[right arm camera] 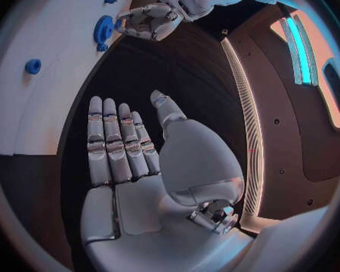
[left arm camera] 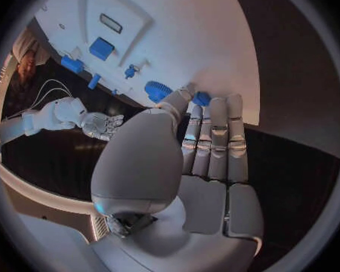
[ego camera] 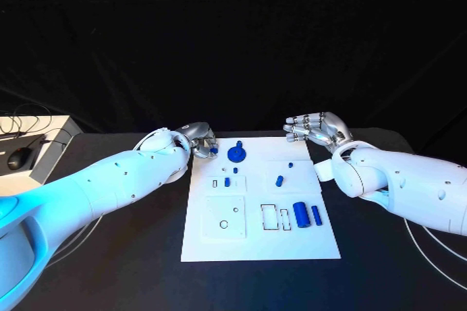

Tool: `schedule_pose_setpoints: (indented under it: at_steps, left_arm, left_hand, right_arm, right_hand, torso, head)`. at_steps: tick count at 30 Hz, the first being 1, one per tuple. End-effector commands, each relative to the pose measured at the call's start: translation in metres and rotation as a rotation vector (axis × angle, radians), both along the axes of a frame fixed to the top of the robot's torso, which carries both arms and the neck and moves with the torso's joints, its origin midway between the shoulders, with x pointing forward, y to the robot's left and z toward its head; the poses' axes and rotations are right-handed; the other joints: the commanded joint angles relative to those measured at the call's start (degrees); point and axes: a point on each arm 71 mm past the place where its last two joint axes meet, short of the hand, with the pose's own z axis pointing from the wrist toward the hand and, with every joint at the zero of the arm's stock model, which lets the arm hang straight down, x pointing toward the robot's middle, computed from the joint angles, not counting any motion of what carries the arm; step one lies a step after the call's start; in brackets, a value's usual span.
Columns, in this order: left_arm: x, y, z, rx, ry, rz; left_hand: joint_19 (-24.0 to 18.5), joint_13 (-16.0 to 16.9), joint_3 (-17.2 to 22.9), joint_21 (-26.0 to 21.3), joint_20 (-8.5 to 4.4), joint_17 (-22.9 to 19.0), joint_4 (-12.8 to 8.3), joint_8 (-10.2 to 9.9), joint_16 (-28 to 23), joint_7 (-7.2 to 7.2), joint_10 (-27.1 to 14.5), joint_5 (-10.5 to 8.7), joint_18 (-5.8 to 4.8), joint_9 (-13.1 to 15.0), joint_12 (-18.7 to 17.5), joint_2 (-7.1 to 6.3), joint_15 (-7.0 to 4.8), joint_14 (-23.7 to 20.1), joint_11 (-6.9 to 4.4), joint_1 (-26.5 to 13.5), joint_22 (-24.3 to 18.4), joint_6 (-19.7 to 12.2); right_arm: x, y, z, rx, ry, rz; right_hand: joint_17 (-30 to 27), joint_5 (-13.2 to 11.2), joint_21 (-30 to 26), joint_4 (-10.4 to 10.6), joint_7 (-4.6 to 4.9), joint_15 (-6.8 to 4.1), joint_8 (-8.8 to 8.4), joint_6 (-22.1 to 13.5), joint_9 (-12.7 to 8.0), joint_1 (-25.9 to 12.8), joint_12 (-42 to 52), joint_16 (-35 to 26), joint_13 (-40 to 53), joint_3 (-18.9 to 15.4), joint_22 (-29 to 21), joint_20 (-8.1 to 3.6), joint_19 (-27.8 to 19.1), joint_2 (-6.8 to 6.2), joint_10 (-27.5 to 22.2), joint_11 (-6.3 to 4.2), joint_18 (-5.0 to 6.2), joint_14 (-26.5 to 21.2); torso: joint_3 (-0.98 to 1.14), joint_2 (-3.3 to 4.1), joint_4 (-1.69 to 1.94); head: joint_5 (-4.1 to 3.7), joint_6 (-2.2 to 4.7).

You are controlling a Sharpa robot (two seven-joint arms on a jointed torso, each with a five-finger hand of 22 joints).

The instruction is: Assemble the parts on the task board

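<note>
The task board lay mid-surface, blue parts scattered on it. The left hand sat at its far-left corner, fingertips open around a small blue part. The right hand hovered empty beyond the far-right corner, fingers side by side.

Glossy white arms, dark screw dots; silver hands, segmented fingers.

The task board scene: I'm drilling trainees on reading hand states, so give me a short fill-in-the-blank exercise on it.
1. The right hand, fingers side by side, holds ____.
2. The left hand has its fingertips at a small ____ part at the corner of the task board.
3. The gear-shaped part lies nearer the ____ hand.

Missing words: nothing; blue; left
</note>
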Motion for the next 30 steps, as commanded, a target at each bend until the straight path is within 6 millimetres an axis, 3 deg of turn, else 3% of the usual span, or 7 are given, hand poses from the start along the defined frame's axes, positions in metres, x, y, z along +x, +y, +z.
schedule_pose_setpoints:
  at_steps: [1, 13, 30]
  left_arm:
    - [0.0006, 0.0000, -0.0026, 0.036, 0.028, 0.005]
    - [0.0018, 0.0032, -0.0035, 0.047, 0.049, 0.024]
    - [0.0014, -0.0028, -0.0093, 0.058, 0.089, 0.005]
  left_hand:
    - [-0.07, -0.09, 0.81, 0.40, 0.24, -0.12, -0.16, -0.32, 0.27, 0.26, 0.38, -0.12, 0.60, -0.06, -0.36, -0.42, 0.16, 0.00, 0.23, 0.11, 0.22, 0.36]
    - [0.06, -0.13, 2.27, 0.60, 0.56, -0.65, -0.56, -0.36, 0.27, 0.97, -1.47, -0.11, 1.08, -0.12, -1.37, -0.46, 0.51, 0.22, 0.86, 0.23, 0.87, -0.67]
    - [0.20, -0.15, 6.61, 2.22, 0.63, -0.81, -1.37, -0.33, 1.12, 0.84, 1.59, -0.15, 1.83, -0.16, -1.77, -0.35, 0.02, 1.18, 0.19, -0.66, 3.06, -0.06]
  right_arm:
    - [-0.0005, 0.0022, 0.0007, -0.001, -0.006, 0.019]
    - [-0.0007, 0.0016, 0.0009, -0.001, -0.007, 0.019]
    - [-0.0011, 0.0021, 0.0012, 0.000, -0.007, 0.021]
  right_hand:
    - [0.03, 0.14, 0.11, -0.07, -0.07, -0.07, -0.14, 0.31, -0.05, -0.51, -0.36, -0.37, -0.05, 0.32, -0.01, 0.00, 0.40, -0.05, 0.29, 0.02, -0.22, 0.35]
    - [0.03, 0.15, 0.11, 0.04, -0.09, -0.08, -0.13, 0.34, -0.04, -0.52, -0.37, -0.36, -0.05, 0.36, -0.02, 0.00, 0.39, -0.08, 0.33, 0.01, -0.22, 0.36]
    - [0.03, 0.15, 0.11, 0.04, -0.09, -0.08, -0.13, 0.34, -0.04, -0.52, -0.37, -0.36, -0.05, 0.36, -0.02, 0.00, 0.39, -0.08, 0.33, 0.01, -0.22, 0.36]
  torso:
    - [0.02, 0.02, 0.04]
    - [-0.01, -0.03, 0.06]
    - [0.01, -0.02, -0.02]
  head:
    - [-0.04, -0.06]
    - [-0.25, -0.25]
    - [-0.23, -0.25]
